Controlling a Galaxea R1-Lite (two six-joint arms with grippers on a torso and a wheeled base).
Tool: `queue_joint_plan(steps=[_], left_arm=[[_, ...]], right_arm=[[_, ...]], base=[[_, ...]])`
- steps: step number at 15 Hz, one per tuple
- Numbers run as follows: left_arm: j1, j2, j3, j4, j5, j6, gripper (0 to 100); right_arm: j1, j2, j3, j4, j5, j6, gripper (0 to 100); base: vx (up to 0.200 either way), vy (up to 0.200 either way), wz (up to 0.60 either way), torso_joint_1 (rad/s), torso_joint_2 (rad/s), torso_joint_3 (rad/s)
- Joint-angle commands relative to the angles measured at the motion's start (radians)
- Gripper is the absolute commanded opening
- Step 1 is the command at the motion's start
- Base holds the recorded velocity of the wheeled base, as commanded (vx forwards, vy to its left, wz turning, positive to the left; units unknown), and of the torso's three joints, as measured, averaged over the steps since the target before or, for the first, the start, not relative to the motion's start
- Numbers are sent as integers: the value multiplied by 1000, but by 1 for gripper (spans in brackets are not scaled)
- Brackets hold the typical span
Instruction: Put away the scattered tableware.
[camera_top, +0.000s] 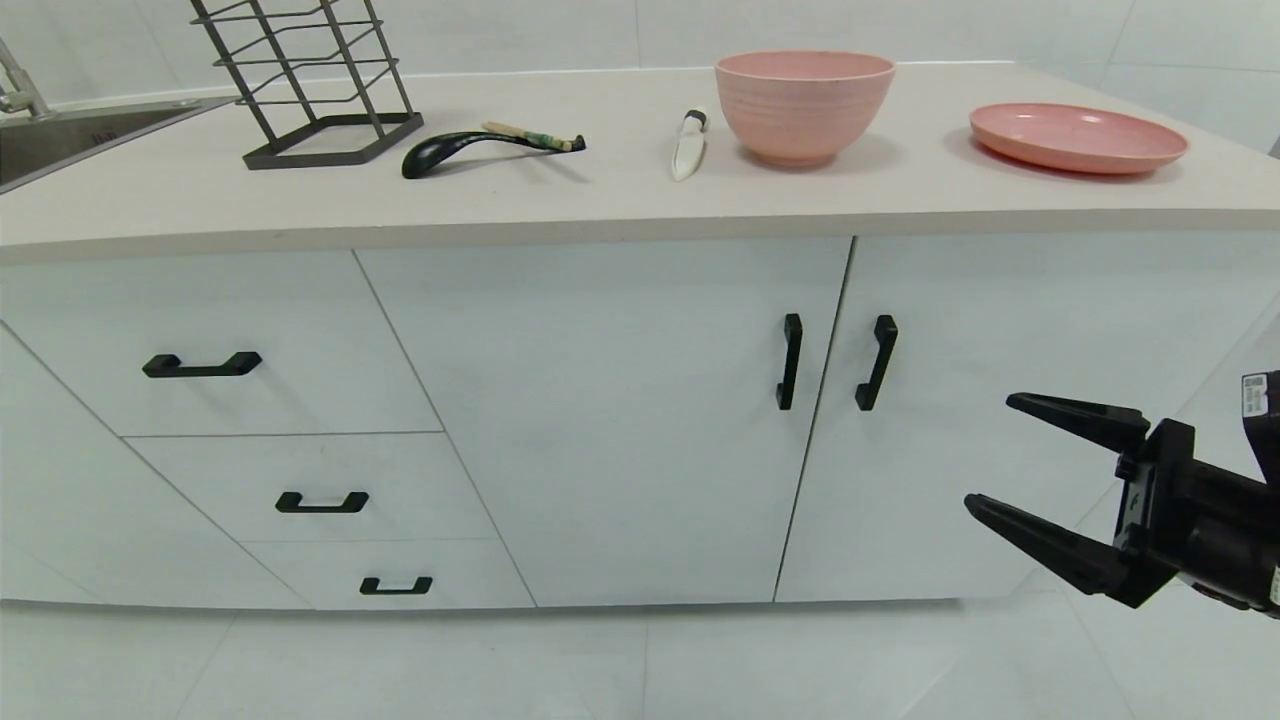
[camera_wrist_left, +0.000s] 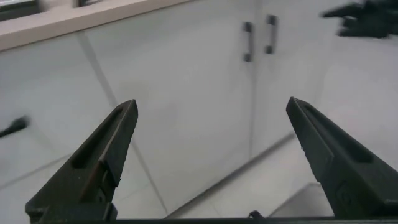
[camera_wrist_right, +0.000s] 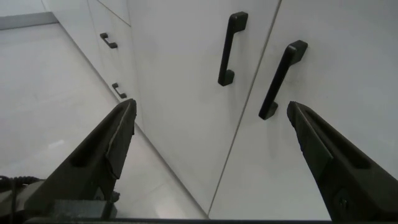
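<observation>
A pale, matte countertop (camera_top: 600, 200) is running across the room, and the tableware is lying spread along it. At the far left a steel sink (camera_top: 60, 140) is sitting sunk into the top. A black wire rack (camera_top: 310, 90) of thin angled bars is standing just to its right.

Near the rack's base a glossy black spoon (camera_top: 430, 155) with a curved handle is lying with its bowl end to the left. A pair of wooden chopsticks (camera_top: 525, 134) with a green band is resting against its handle end. Further right a slim white knife (camera_top: 688, 150) with a dark far end is lying flat. Just beside it a deep, round pink bowl (camera_top: 803, 105) with faint ridges around its wall is standing upright. Well to the right, a shallow pink plate (camera_top: 1078, 137) with a smooth raised rim is sitting flat.

Below, smooth white cabinet doors (camera_top: 620, 420) are carrying two black bar handles (camera_top: 789, 361) side by side. Three drawers (camera_top: 250, 400) on the left are each wearing a squared black pull.

The right gripper (camera_top: 990, 451) is hanging low in front of the right-hand door, its two tapered black fingers spread wide with nothing between them. The left gripper (camera_wrist_left: 211, 104) is likewise gaping, its wedge-shaped fingers holding nothing. It is pointing toward the cabinet fronts above the pale tiled floor (camera_top: 400, 670).
</observation>
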Motion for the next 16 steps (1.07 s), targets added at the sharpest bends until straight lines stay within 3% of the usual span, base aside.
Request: queue_joint_plan(steps=[1,3,4,7,10,11,13,16], left_arm=[[-129,353,-20,-153,-208,130,100],[-215,497,-48,-238,-272,204,100],[-258,571,-72,-280,-274,219,100],[-308,726,-132,-370,-277,218,100],[-406,905,-198,-495,-311,218,100],[-442,1009,-219,-585,-354,219,100],[-485,1137,-249,-705,-369,215,100],[-552,1218,-321,-709,-349,192,100]], right_arm=[[1,27,-21,-2,9,-6,100],[1,32,-21,-2,11,-14,100],[1,39,-21,-10,14,-14,100],[2,62,-30,-16,14,-15,100],[2,76,-53,-22,14,-15,100],[2,84,-81,-22,14,-14,100],[2,90,-96,-22,14,-15,100],[2,93,-94,-23,14,-15,100]], base=[[0,0,0,0,0,0],[0,0,0,0,0,0],[0,0,0,0,0,0],[0,0,0,0,0,0],[0,0,0,0,0,0],[0,0,0,0,0,0],[0,0,0,0,0,0],[0,0,0,0,0,0]])
